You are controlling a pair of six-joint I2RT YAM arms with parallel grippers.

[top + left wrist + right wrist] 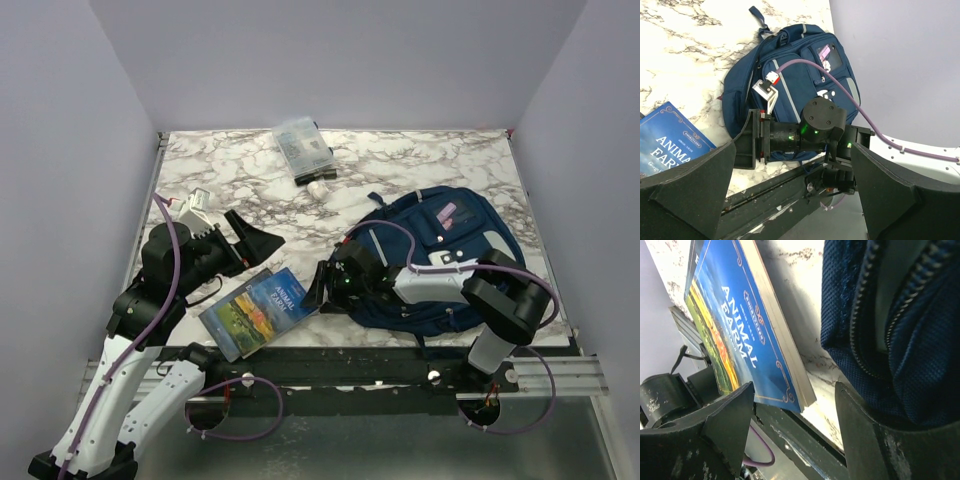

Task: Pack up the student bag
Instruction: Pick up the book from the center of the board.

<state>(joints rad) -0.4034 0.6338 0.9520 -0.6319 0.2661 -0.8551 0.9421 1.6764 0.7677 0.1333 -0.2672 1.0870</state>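
The student bag [445, 250], a navy backpack with a pink label, lies flat on the right of the marble table. Its open zipper edge [875, 315] fills the right of the right wrist view. A blue "Animal Farm" book [258, 308] lies at the near edge, left of the bag. My right gripper [318, 287] hangs low between the book and the bag, pointing left. Its jaws stand open [795, 425] with the book's near corner [800, 395] showing between the fingers, untouched. My left gripper [262, 232] is wide open above the table, beyond the book, holding nothing [795, 195].
A small clear plastic pouch [303, 148] with items inside lies at the far middle of the table, a small white object [318, 187] just in front of it. A black rail [350, 360] runs along the near table edge. Grey walls close in the left, back and right.
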